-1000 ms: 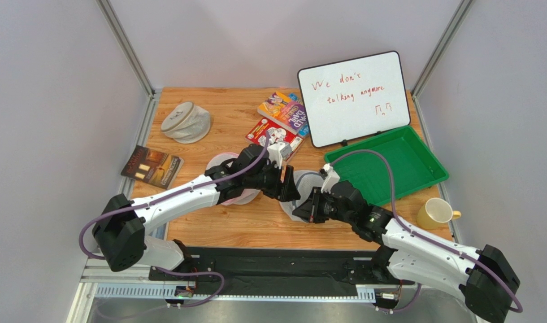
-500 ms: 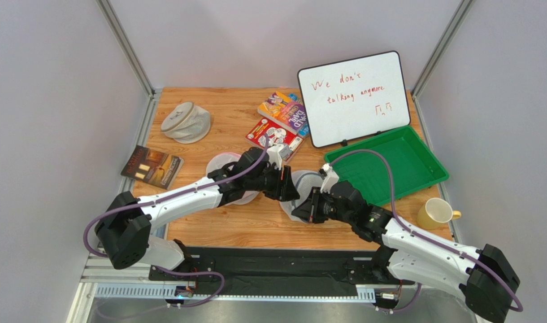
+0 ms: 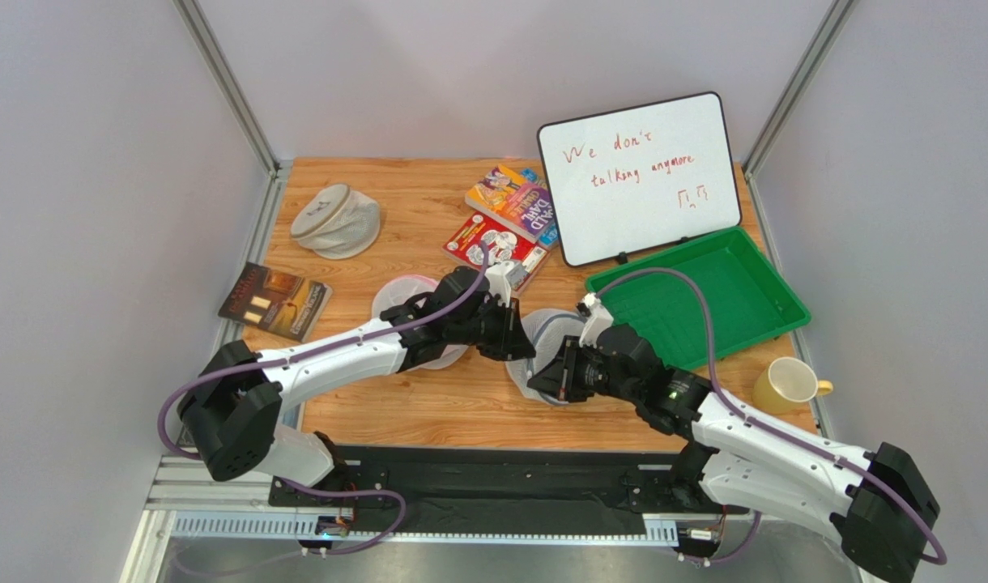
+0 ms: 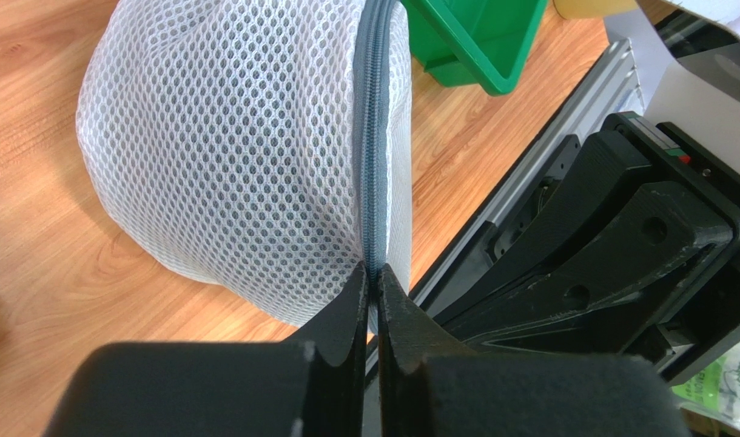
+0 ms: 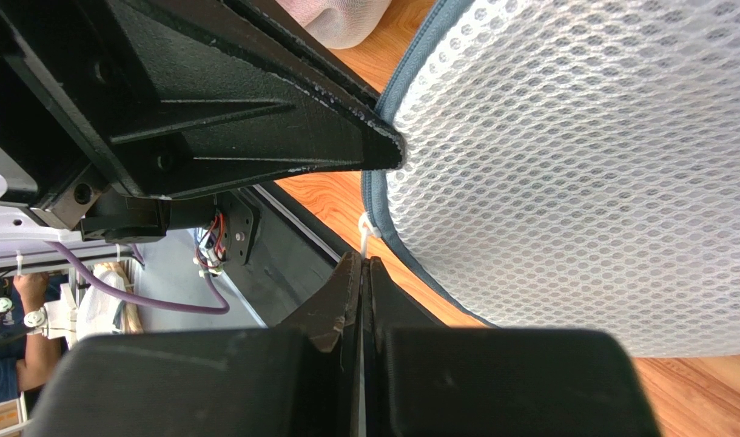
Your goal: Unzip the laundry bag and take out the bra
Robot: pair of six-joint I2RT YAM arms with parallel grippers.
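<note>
Left gripper [image 4: 372, 275] clamps the zipper rim [image 4: 374, 137] of the laundry bag [image 4: 228, 155], anchoring it. Right gripper [image 5: 361, 264], closed, apparently nips the pull tab [image 5: 365, 228].

Bright, even, diffuse light; worktop [image 3: 377, 194] shadows soft. Close to lens my left pincer [image 4: 371, 273] and right pincer [image 5: 362, 264] blur; laundry bag [image 4: 228, 146] mesh sharp.

laundry bag [image 3: 545, 326] — mostly covered from above; contents unreadable through mesh | right fingers [image 5: 328, 319] grip — unclear
</note>
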